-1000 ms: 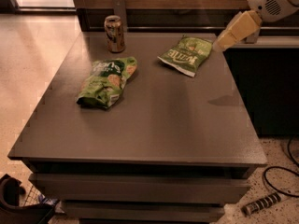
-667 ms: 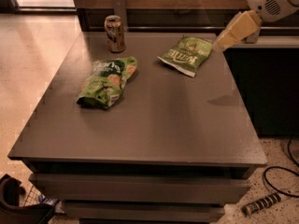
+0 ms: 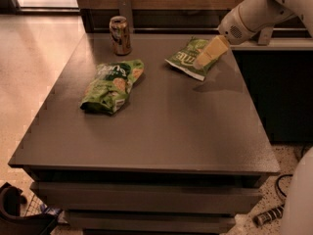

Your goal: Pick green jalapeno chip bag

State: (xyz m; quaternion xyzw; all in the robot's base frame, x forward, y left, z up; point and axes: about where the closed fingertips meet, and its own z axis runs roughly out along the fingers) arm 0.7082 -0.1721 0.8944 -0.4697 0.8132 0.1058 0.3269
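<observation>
The green jalapeno chip bag (image 3: pixel 186 57) lies flat at the far right of the grey table (image 3: pixel 161 126). It is light green with white lettering and a pale edge strip. My gripper (image 3: pixel 201 61) comes in from the upper right on a white arm. Its cream fingers (image 3: pixel 212 50) hang right over the bag's right end, covering part of it. I cannot tell whether they touch the bag.
A bulkier, darker green chip bag (image 3: pixel 112 84) lies left of centre on the table. A brown drink can (image 3: pixel 120 35) stands at the far left corner. A dark counter (image 3: pixel 274 45) runs along the table's right side. Cables lie on the floor at the lower right.
My arm has swung left and down, bringing the gripper from beside the bag's right edge to directly over it. The bags and the can have not moved.
</observation>
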